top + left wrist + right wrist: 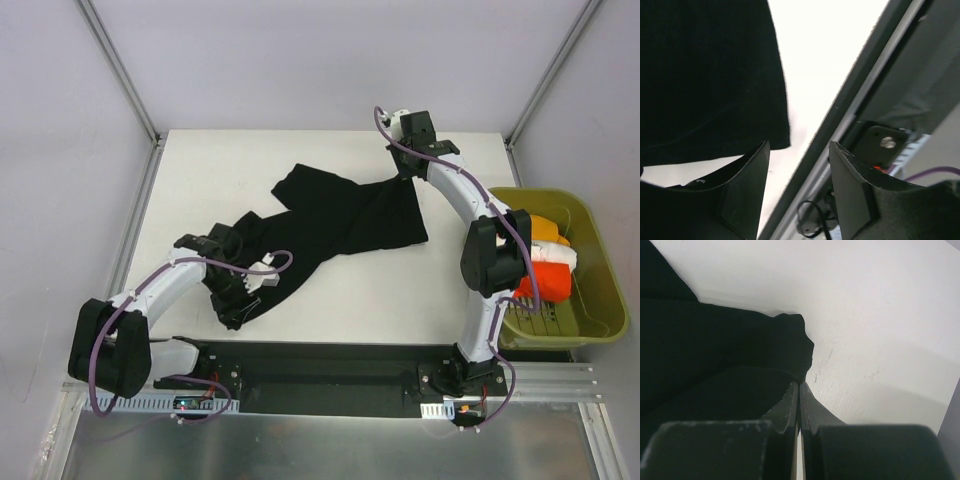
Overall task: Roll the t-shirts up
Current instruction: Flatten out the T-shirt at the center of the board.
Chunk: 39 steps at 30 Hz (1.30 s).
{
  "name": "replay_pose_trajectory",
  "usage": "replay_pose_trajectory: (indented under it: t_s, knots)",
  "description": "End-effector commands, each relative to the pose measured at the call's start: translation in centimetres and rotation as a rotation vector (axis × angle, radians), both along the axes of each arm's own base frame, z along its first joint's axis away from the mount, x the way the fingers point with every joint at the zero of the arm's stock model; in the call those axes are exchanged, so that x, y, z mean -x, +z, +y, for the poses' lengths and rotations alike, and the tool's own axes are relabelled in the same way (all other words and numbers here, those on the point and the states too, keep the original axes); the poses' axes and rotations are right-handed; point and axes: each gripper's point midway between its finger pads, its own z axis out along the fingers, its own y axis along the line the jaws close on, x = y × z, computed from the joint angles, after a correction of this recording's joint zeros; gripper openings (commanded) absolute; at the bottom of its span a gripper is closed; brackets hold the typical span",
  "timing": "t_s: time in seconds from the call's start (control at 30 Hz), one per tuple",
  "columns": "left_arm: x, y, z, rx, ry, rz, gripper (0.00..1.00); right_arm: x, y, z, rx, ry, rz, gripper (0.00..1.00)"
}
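Because the right hand (800, 385), shut, pinches only a corner of the shirt (340, 215) near the surface's (220, 170) far edge, while the left hand (800, 146) hangs half-open and empty, it could slip.

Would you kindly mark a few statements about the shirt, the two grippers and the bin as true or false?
1. The black t-shirt lies spread on the table, not rolled. True.
2. The left gripper clamps the shirt. False: its jaws stand apart with nothing between them.
3. The right gripper is shut at a corner of the shirt. True.
4. The bin stands at the table's left side. False: it stands at the right side.
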Motion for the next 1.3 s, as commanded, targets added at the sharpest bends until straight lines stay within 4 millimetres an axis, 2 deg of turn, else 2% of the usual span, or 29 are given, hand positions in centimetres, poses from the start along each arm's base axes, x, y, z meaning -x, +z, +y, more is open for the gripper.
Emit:
replay_pose_trajectory:
  t_s: [0.0,0.17,0.37,0.5,0.63,0.8,0.93,1.13,1.27]
  knots:
    - [-1.4,-2.1,1.5,-0.099,-0.09,-0.101,0.5,-0.4,2.7,-0.6,0.0,-0.01,-0.072,0.01]
    - [-1.3,-3.5,1.4,-0.134,-0.138,-0.114,0.5,-0.1,2.8,-0.5,-0.001,-0.008,-0.072,0.01]
    - [-1.5,-5.2,2.3,-0.201,-0.161,-0.153,0.45,-0.2,3.0,-0.7,0.001,-0.012,-0.077,0.01]
    - [-1.6,-5.1,2.8,-0.218,-0.168,-0.183,0.45,-0.2,3.0,-0.8,0.003,-0.012,-0.077,0.01]
    - [-1.2,-4.0,3.0,-0.205,-0.191,-0.224,0.47,-0.3,3.1,-0.9,0.01,-0.013,-0.081,0.01]
    - [-1.0,-3.4,3.7,-0.217,-0.243,-0.265,0.43,-0.6,3.4,-0.7,0.006,-0.014,-0.092,0.01]
    - [-0.5,-3.8,4.1,-0.226,-0.281,-0.247,0.41,-0.7,3.5,-0.6,0.004,-0.011,-0.095,0.01]
    - [-0.2,-4.0,3.5,-0.2,-0.28,-0.213,0.43,-0.7,3.8,-0.7,0.013,-0.012,-0.097,0.01]
    - [0.5,-4.5,3.9,-0.219,-0.304,-0.198,0.44,-0.7,3.5,-0.9,0.016,-0.013,-0.093,0.01]
